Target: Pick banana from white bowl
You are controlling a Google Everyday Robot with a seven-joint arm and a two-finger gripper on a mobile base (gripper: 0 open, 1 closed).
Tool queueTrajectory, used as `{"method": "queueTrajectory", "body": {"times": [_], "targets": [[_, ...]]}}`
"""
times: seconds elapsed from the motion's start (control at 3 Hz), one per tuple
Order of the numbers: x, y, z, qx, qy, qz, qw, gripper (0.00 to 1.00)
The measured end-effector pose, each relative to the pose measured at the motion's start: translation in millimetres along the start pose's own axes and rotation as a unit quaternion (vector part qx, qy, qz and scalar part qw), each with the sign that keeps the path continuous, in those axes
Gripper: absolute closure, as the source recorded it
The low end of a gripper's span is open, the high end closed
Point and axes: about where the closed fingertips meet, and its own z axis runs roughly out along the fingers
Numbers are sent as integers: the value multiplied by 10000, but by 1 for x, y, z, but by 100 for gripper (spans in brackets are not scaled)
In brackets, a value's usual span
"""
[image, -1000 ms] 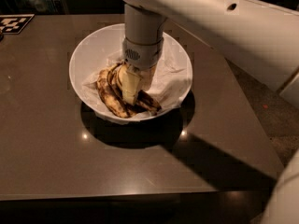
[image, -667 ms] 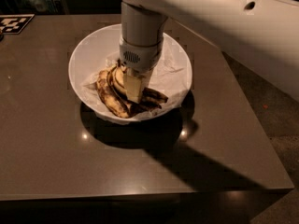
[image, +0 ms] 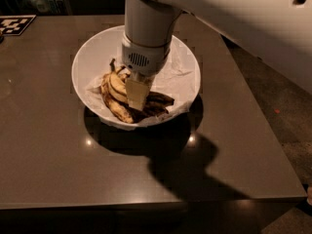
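Observation:
The white bowl [image: 183,77] sits on the dark table, lined with crumpled white paper. A bunch of overripe, brown-spotted bananas [image: 116,95] lies in its front left part. My gripper [image: 136,95] points straight down into the bowl from the white wrist above. Its tip rests on or among the bananas, near the middle of the bunch. The wrist hides the back centre of the bowl and part of the bunch.
The dark brown table [image: 53,150] ends at a front edge and a right edge. A black-and-white marker tag [image: 15,24] lies at the far left corner. The large white arm [image: 253,28] spans the upper right. Floor shows at the right.
The gripper has stayed in the bowl on the bananas, but a little higher. The white arm above now sits a little higher in the upper right. The bowl has not moved.

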Motion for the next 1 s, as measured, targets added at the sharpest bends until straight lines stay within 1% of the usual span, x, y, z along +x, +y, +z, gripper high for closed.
{"method": "queueTrajectory", "body": {"times": [0.33,0.67,1.0], "targets": [[1,17,-14,-66,-187,-517,9985,100],[6,35,-35,-72,-419,-1044,9936,100],[9,50,-51,-41,-578,-1596,9855,100]]}}
